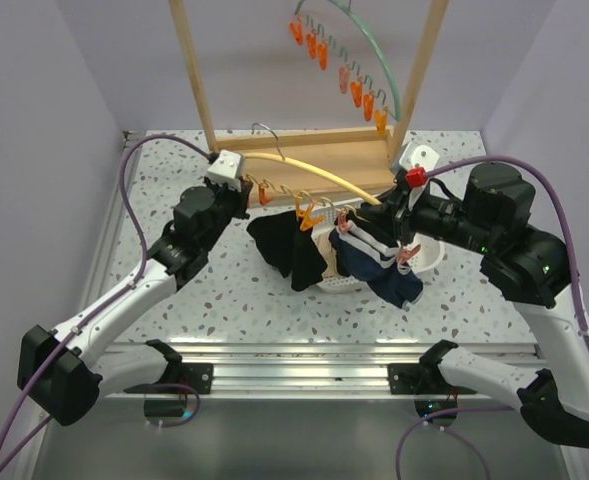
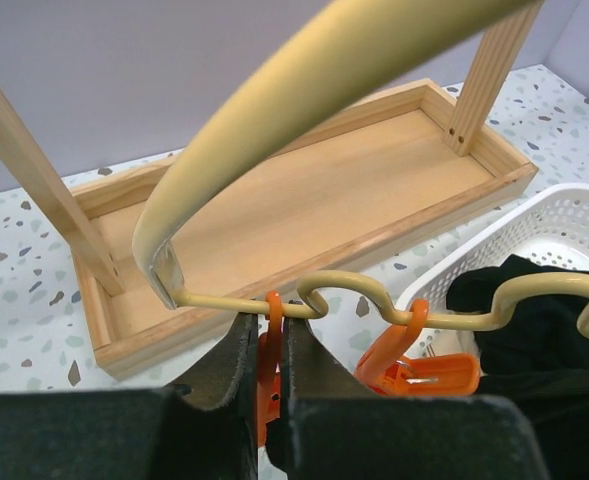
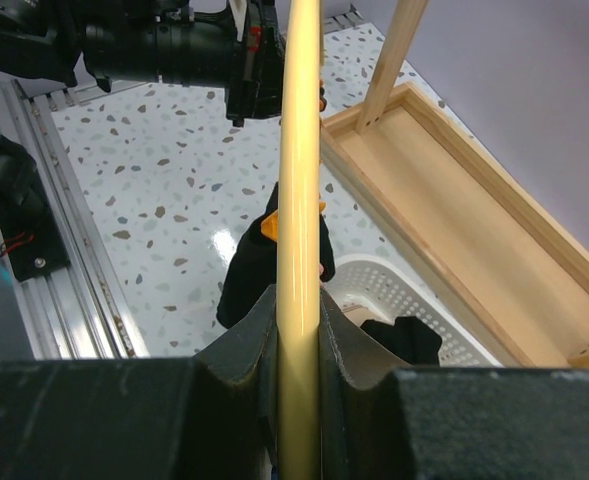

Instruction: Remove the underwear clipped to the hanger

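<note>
Right gripper is clamped on the cream hanger. Underwear hangs at frame centre, over and beside the white basket: soft, light cloth, I think best taken near its clip. Left gripper pinches an orange clip.

No readable text, label, brand, number or sign is showing on anything in these three views.

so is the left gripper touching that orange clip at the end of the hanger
Touching. The left wrist view shows the left gripper closed, with a finger pressed on each side of the orange clip and no gap showing.
</note>
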Robot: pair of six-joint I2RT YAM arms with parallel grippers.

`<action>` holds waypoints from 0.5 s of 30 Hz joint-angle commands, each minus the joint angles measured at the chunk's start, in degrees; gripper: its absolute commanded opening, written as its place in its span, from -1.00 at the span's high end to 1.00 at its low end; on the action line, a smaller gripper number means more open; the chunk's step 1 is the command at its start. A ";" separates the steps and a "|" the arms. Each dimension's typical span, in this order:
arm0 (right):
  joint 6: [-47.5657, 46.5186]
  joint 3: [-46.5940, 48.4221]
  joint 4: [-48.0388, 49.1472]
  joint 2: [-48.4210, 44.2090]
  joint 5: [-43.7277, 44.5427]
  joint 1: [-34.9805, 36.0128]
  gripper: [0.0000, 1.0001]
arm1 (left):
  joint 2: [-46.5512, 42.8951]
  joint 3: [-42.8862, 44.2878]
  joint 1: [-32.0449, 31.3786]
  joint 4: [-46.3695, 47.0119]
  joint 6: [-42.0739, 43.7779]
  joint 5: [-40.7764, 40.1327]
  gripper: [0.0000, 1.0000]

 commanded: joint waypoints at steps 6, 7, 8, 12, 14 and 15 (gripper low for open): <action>0.61 2.72 8.11 0.14 0.37 -0.15 1.00 | -5.94 -0.75 -0.32 1.69 -1.79 1.07 -0.21; 0.61 2.63 8.29 0.32 0.37 -0.15 1.00 | -6.74 -1.02 -0.32 0.99 -2.50 1.25 -0.30; 0.61 2.46 8.38 0.49 0.45 -0.06 1.00 | -8.66 -1.11 -0.32 0.72 -2.94 1.60 -0.43; 0.52 2.19 8.99 1.02 0.63 -0.15 1.00 | -13.85 -2.16 -0.32 -1.82 -4.52 1.07 -0.61; 0.52 2.11 9.26 1.55 0.45 -0.15 1.00 | -16.39 -2.34 -0.40 -3.14 -4.87 0.37 -0.68; 0.52 2.02 9.43 1.72 0.45 -0.24 1.00 | -17.11 -2.42 -0.32 -4.63 -5.14 0.28 -0.69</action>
